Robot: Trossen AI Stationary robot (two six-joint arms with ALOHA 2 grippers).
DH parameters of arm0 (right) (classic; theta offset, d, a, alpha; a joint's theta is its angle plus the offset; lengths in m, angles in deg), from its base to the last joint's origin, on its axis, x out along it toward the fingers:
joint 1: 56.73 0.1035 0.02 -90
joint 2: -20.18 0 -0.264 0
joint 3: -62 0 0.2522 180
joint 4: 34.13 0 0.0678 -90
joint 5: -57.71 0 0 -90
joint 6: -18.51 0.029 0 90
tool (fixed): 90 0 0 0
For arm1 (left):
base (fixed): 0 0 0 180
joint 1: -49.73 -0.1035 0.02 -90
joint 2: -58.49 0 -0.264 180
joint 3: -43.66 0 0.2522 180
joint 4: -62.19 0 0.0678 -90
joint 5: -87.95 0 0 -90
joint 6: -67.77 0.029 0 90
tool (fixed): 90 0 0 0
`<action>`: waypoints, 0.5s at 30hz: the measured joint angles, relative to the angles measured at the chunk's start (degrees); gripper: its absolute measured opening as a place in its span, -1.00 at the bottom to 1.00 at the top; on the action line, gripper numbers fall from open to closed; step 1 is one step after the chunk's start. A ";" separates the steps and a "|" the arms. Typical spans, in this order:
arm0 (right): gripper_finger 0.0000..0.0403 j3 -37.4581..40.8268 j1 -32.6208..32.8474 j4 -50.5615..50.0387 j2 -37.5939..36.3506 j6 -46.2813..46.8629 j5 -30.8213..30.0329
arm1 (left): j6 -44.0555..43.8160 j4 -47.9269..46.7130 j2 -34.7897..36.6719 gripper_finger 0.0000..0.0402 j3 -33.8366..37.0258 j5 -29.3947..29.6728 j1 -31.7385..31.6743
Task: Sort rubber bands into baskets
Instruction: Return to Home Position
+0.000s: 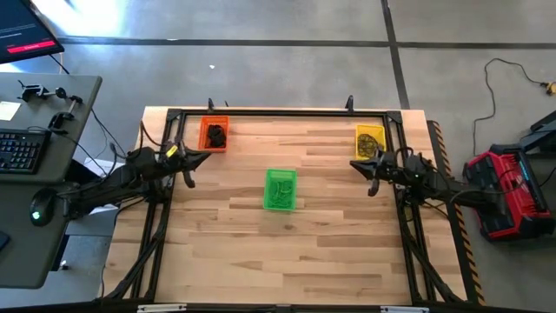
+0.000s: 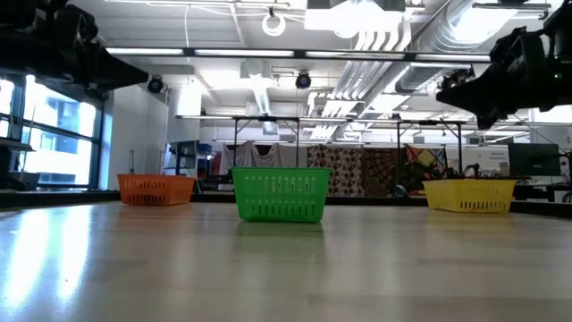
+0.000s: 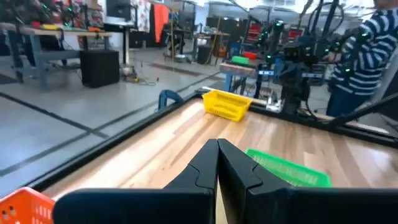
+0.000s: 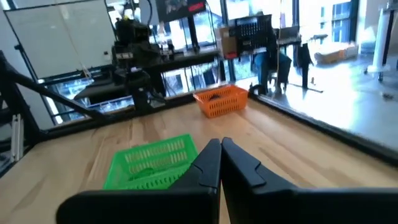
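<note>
Rubber bands [image 1: 216, 135] lay in orange basket [image 1: 202, 136], green basket [image 1: 267, 189], yellow basket [image 1: 370, 128]. Left gripper [image 3: 217, 144], right gripper [image 4: 221, 144] pinched closed, empty, above counter [image 1: 330, 243] sides. Bands likely light, soft, stretchy; pinch bundle mid-strand.

Baskets: three are standing on the table [image 1: 287, 252]: one orange basket [image 2: 155, 190], one green basket [image 2: 280, 197], one yellow basket [image 2: 470, 195].
Bands: the rubber bands [image 1: 216, 135] are lying in three heaps, one per basket; the single loops are running together and cannot be counted.
Arms: two are reaching over the table, the left arm [image 1: 113, 183] and the right arm [image 1: 452, 187].
Grippers: two are showing, the left gripper [image 3: 217, 152] and the right gripper [image 4: 221, 149], each carrying two fingers.
Persons: one person [image 3: 367, 56] is standing beyond the table.
Desk items: one keyboard [image 1: 19, 149] and one mouse [image 1: 39, 210] are lying on one desk [image 1: 69, 113].
</note>
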 joint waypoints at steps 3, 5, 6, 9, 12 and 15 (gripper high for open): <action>-1.00 -0.17 -0.12 -0.16 -1.17 -1.74 0.01 | 2.36 0.69 -0.33 -1.00 0.21 1.65 1.32; -1.00 -0.18 -0.63 -0.48 -0.82 -0.98 0.20 | 2.94 2.73 -0.35 -1.00 1.18 2.75 1.94; -1.00 -0.17 -0.91 -0.66 -0.83 -0.46 0.98 | 2.47 3.45 0.02 -1.00 2.25 3.53 2.22; -1.00 -0.09 -1.24 -0.34 -0.54 0.16 1.85 | 2.20 7.96 -0.23 -1.00 6.67 3.91 2.88; -1.00 0.41 -1.38 0.94 -0.51 -0.31 1.85 | 3.53 14.83 -0.37 -1.00 8.62 3.94 3.11; -1.00 0.52 -1.53 1.37 -0.28 -0.43 1.87 | 5.82 14.00 -0.15 -1.00 8.69 6.07 2.99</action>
